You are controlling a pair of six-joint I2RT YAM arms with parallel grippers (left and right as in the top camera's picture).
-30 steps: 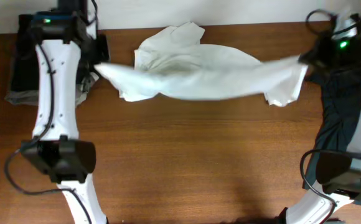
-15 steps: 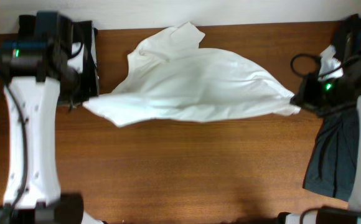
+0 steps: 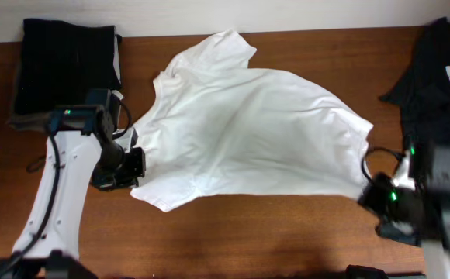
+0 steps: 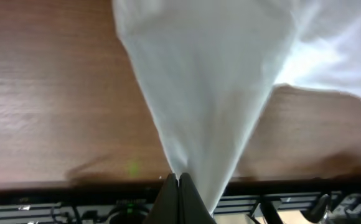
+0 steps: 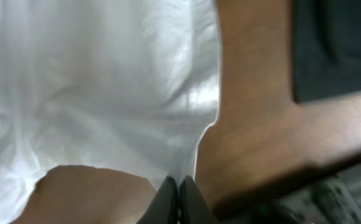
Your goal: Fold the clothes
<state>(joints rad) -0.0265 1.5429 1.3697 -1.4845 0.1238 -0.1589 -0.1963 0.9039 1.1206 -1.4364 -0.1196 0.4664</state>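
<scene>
The white T-shirt [image 3: 248, 136] is spread over the far middle of the table [image 3: 271, 240], stretched between the two arms. The left gripper [image 3: 134, 166] pinches its near-left edge and the right gripper [image 3: 369, 197] its near-right corner — both jaws closed tight on cloth

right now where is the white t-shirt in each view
overhead: white T-shirt spread across the upper middle.
left wrist: white T-shirt tapers from top centre down into the shut left claw.
right wrist: white T-shirt fills left and top, its edge pinched in the right claw.
shared landmark: brown wooden table.
</scene>
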